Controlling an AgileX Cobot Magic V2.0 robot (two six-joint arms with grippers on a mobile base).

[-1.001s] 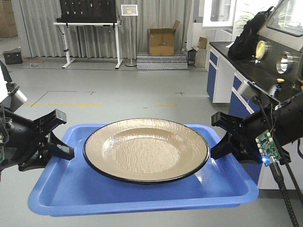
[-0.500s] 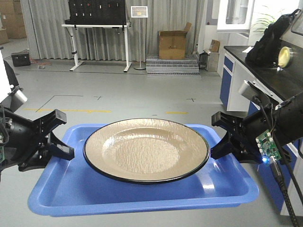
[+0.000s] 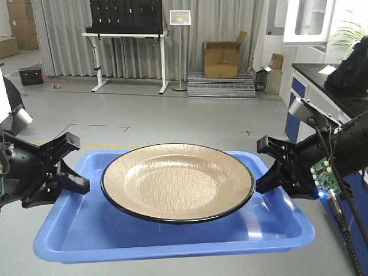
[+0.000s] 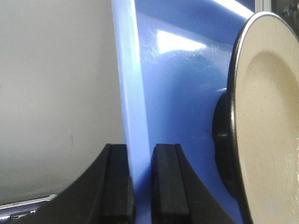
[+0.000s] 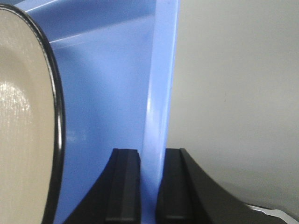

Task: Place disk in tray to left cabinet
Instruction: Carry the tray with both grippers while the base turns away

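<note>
The tan disk [image 3: 178, 181] with its black rim lies in the middle of the blue tray [image 3: 172, 241]. The tray is held up in the air between my two grippers. My left gripper [image 3: 76, 164] is shut on the tray's left lip, and my right gripper [image 3: 265, 165] is shut on its right lip. In the left wrist view my left gripper [image 4: 141, 182] clamps the lip [image 4: 128, 93], with the disk [image 4: 271, 116] to the right. In the right wrist view my right gripper [image 5: 148, 186] clamps the lip [image 5: 161, 84], with the disk [image 5: 23, 116] to the left. The left cabinet is out of view.
Grey floor lies ahead. At the back stand a white desk with a black rack [image 3: 126, 34], a sign stand [image 3: 180, 17], a cardboard box [image 3: 221, 57] and a metal grate [image 3: 221, 89]. A counter with blue cabinets [image 3: 305, 98] runs along the right.
The room behind has slid to the right in the front view, so the view has turned left. Tray, disk and both grippers keep the same places in the frame.
</note>
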